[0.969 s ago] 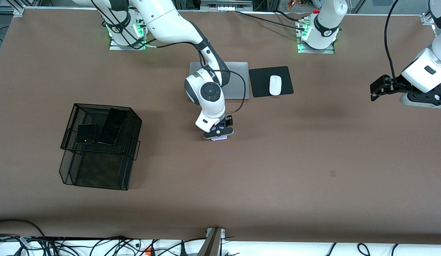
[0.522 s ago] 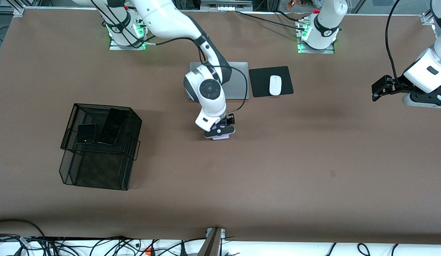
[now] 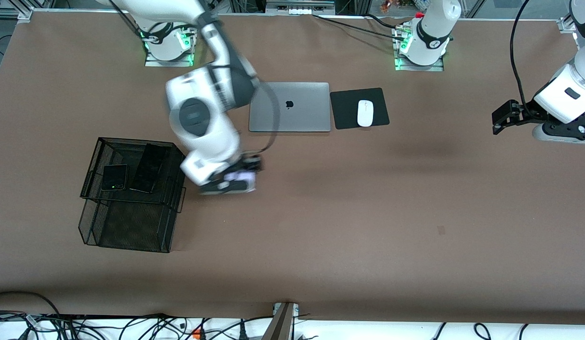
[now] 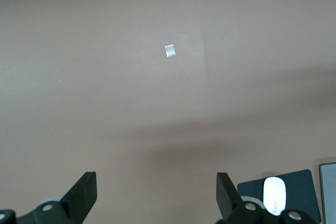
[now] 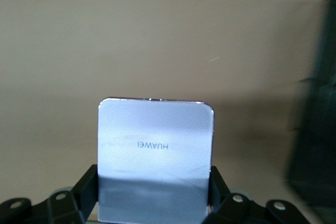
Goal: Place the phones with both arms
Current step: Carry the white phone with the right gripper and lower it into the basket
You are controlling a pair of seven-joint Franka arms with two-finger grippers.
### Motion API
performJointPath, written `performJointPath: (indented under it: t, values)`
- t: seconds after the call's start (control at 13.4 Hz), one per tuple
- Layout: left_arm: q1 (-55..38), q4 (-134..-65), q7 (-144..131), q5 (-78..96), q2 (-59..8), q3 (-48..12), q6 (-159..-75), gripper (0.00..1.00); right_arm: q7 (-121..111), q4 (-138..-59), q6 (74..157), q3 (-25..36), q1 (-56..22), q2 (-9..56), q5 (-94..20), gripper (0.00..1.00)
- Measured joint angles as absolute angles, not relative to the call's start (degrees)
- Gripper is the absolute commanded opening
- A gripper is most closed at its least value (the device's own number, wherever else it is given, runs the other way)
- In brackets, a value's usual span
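My right gripper (image 3: 235,179) is shut on the pale lilac-white phone (image 3: 240,178), held off the brown table beside the black mesh basket (image 3: 176,156). In the right wrist view the phone (image 5: 156,150) sits between the two fingers (image 5: 86,187), and the basket's dark edge (image 5: 317,129) shows at the side. The small squarish black phone with a green dot (image 3: 114,177) and the long slim black phone (image 3: 149,168) lie in the basket's top tray. My left gripper (image 3: 502,117) is open and empty over the table at the left arm's end (image 4: 156,192).
A closed grey laptop (image 3: 289,107) lies near the robot bases. Beside it a white mouse (image 3: 365,113) rests on a black mouse pad (image 3: 344,108); both show in the left wrist view (image 4: 274,195). A small pale mark (image 4: 169,50) is on the table.
My right arm has lifted the lilac-white phone off the table and swung it toward the mesh basket, uncovering the laptop. The left arm has barely moved.
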State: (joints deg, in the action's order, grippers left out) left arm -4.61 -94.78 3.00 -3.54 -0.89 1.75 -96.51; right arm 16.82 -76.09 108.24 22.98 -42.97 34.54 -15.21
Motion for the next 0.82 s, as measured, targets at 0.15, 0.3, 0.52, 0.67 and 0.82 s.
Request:
performJointPath:
  t: [0.15,0.3,0.52,0.67,0.82]
  values:
    - [-4.6,-94.77,2.96,-3.54,-0.89,1.72,-96.51,1.0,10.35,-74.84,107.0,25.5,-38.25,34.88,-15.19,0.0]
    - [-4.6,-94.77,2.95,-3.54,-0.89,1.7,-96.51,1.0,3.15,-74.53,106.94,26.04,-32.85,35.44,-15.11,0.0]
    - [-4.59,-94.77,2.95,-3.54,-0.89,1.69,-96.51,1.0,-6.03,-72.77,108.2,26.13,-25.37,37.84,-15.07,0.0]
    - [-4.6,-94.76,2.95,-3.54,-0.89,1.69,-96.51,1.0,-11.6,-71.37,110.79,26.02,-21.52,40.53,-15.09,0.0]
    - [-4.6,-94.77,2.95,-3.54,-0.89,1.66,-96.49,1.0,-13.99,-70.96,112.34,25.74,-19.21,43.49,-15.13,0.0]
